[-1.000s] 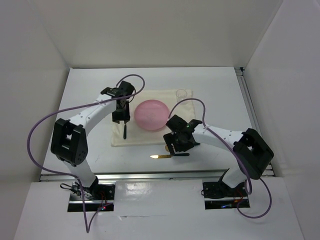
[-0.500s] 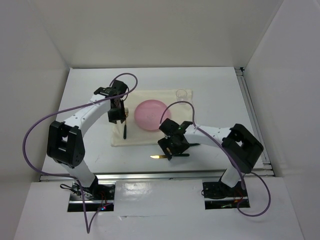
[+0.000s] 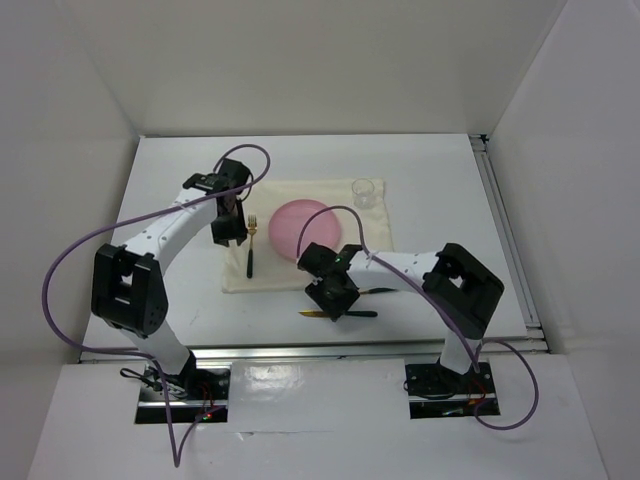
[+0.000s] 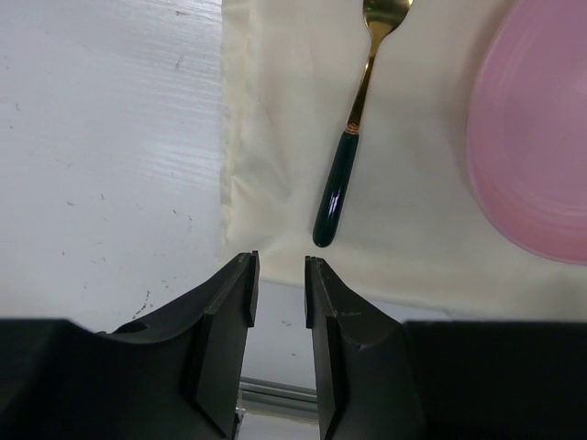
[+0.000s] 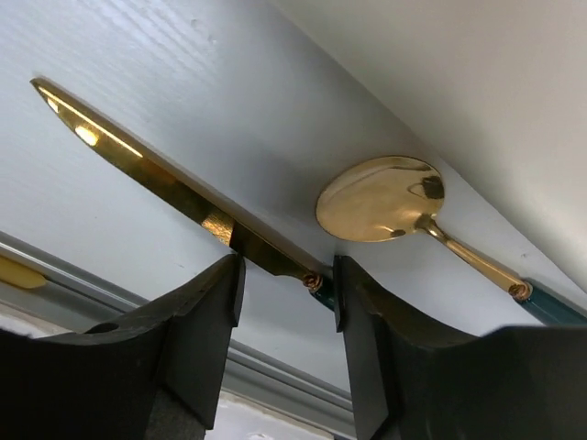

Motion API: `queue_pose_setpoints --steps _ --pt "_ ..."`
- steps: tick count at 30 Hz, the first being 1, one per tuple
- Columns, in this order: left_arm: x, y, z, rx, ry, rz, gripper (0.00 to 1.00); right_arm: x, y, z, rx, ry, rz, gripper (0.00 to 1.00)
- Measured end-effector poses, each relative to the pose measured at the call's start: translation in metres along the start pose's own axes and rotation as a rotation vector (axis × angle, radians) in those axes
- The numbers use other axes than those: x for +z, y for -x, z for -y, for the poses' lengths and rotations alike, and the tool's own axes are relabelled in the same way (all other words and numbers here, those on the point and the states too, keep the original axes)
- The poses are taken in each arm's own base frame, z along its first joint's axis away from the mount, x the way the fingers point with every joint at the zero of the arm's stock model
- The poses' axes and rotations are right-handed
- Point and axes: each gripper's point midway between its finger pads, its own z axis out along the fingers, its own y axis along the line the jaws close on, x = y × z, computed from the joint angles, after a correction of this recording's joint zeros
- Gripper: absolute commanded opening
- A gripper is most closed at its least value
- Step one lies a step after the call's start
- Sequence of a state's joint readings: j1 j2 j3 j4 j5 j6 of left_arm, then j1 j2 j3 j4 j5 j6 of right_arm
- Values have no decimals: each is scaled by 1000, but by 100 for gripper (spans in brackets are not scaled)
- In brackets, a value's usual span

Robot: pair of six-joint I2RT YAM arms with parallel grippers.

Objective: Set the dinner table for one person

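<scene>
On the white dinner table (image 3: 170, 190) lies a cream placemat (image 3: 372, 228) with a pink plate (image 3: 304, 229) on it. A gold fork with a dark green handle (image 3: 251, 246) lies on the mat left of the plate; it also shows in the left wrist view (image 4: 346, 165). My left gripper (image 3: 228, 230) hovers just left of it, open a little and empty (image 4: 280, 275). A gold knife (image 3: 328, 314) lies on the table in front of the mat. My right gripper (image 3: 334, 297) is open, its jaws either side of the knife (image 5: 156, 174) where blade meets handle (image 5: 287, 275).
A gold spoon (image 5: 381, 197) with a green handle lies just behind the knife (image 3: 378, 291). A clear glass (image 3: 366, 190) stands at the mat's far right corner. A metal rail (image 3: 300, 352) runs along the table's near edge. White walls enclose the table.
My left gripper has drawn back to the left, leaving the whole fork showing on the mat. My right gripper has moved left and down over the knife.
</scene>
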State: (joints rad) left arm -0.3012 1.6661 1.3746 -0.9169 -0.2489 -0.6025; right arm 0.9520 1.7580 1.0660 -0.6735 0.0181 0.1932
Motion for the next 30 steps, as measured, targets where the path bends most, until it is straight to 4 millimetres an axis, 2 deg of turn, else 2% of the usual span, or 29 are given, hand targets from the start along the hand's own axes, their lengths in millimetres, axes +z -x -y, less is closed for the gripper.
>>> queue_pose_setpoints --steps 3,4,8,11,13,14,23,30 --pt "-2 2 -2 -6 -1 7 44 0 0 -4 -34 2 1 42" --pt "-3 2 -2 -7 -1 9 44 0 0 -5 -45 2 -2 34" --pt "-4 3 -2 -8 -3 12 44 1 4 -11 -80 8 -8 33" --pt "-4 2 -3 -10 0 7 44 1 5 -14 -125 8 -6 27" --pt "-4 2 -4 -12 2 6 44 1 5 -16 -154 5 -4 11" --pt "-4 2 -5 -14 3 5 44 1 5 -17 -165 5 -2 0" --pt "-7 6 -10 -30 6 3 44 -8 16 -18 -251 12 58 0" --pt "-20 23 -4 -45 -25 45 44 -41 30 -14 -300 0 162 0"
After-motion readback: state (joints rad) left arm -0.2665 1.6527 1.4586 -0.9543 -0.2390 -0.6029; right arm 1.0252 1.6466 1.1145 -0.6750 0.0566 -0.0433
